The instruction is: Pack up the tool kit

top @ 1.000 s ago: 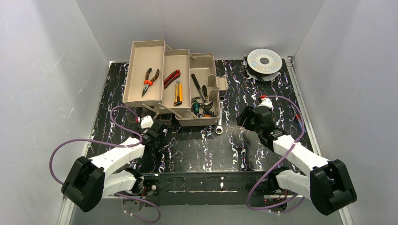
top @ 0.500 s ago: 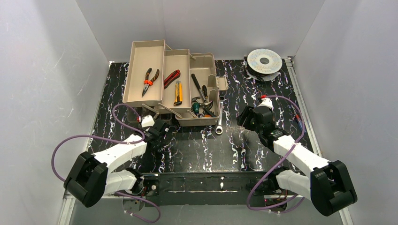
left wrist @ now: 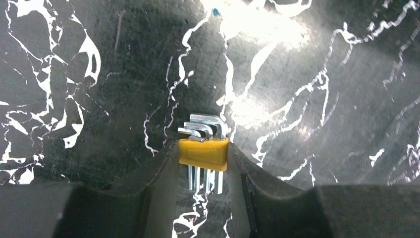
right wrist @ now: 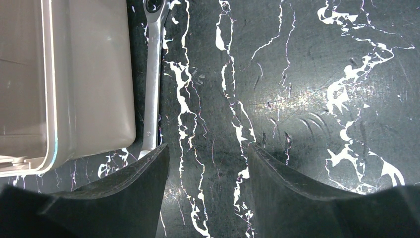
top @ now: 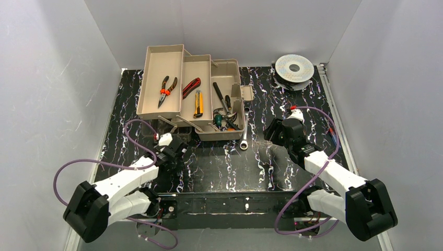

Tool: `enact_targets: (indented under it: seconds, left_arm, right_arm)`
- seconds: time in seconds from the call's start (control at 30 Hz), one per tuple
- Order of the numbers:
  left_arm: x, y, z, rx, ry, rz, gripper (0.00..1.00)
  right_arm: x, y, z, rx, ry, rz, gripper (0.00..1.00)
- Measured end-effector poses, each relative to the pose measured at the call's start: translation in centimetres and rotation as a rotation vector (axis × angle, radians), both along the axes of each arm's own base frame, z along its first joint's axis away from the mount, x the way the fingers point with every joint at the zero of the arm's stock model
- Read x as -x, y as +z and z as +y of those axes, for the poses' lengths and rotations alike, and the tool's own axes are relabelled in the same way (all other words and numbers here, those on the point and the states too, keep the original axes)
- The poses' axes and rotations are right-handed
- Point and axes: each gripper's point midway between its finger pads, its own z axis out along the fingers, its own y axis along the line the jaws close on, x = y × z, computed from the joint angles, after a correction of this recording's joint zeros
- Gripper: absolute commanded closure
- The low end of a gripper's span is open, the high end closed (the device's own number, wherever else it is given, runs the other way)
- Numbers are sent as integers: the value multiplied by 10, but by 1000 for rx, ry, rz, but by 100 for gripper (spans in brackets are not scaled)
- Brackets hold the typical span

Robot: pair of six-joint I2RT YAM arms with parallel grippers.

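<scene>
Hex key set (left wrist: 202,154) gripped, toolbox (top: 225,63) open just beyond
My left pincer (left wrist: 203,148) clamps the set by its yellow holder. A shallow hold could let it twist or drop on lifting, and the fanned tray edges may snag it. My right pincer (right wrist: 208,153) hangs wide and empty beside the wrench (right wrist: 152,74), bare surface (right wrist: 297,74) to its right.

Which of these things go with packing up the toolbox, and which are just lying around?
For the job:
toolbox
red pliers
yellow knife
hex keys
wrench

Just lying about:
wire spool
</scene>
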Motion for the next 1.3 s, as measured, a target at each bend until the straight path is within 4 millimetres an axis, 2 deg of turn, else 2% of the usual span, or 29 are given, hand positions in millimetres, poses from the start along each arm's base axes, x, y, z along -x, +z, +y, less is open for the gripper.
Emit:
enact_targets:
  seconds: [0.1, 0.2, 0.37, 0.6, 0.83, 1.0, 1.17, 1.2, 1.23, 1.3]
  left_arm:
    - [5, 8, -5, 17, -47, -14, 80]
    - [5, 25, -16, 61, -114, -50, 80]
    - [1, 64, -42, 172, -233, -129, 85]
    - [7, 108, -74, 307, -393, -213, 84]
    - [4, 161, -107, 442, -503, -328, 84]
    - [-11, 213, -116, 472, -524, -446, 84]
    - [-36, 265, -124, 427, -543, -568, 81]
    - [-38, 266, -124, 424, -544, -573, 79]
    - [-49, 280, -126, 389, -545, -613, 78]
    - [-64, 288, -122, 323, -535, -640, 78]
  right_arm:
    - [0, 0, 0, 0, 0, 0, 34]
    - [0, 0, 0, 0, 0, 0, 34]
    - [0, 0, 0, 0, 0, 0, 34]
    - [0, 0, 0, 0, 0, 0, 34]
    - [0, 1, 0, -1, 0, -2, 34]
    - [0, 1, 0, 0, 0, -2, 34]
    - [0, 1, 0, 0, 0, -2, 35]
    - [0, 1, 0, 0, -1, -2, 35]
    - [0, 1, 0, 0, -1, -2, 35]
    - [0, 1, 0, 0, 0, -2, 35]
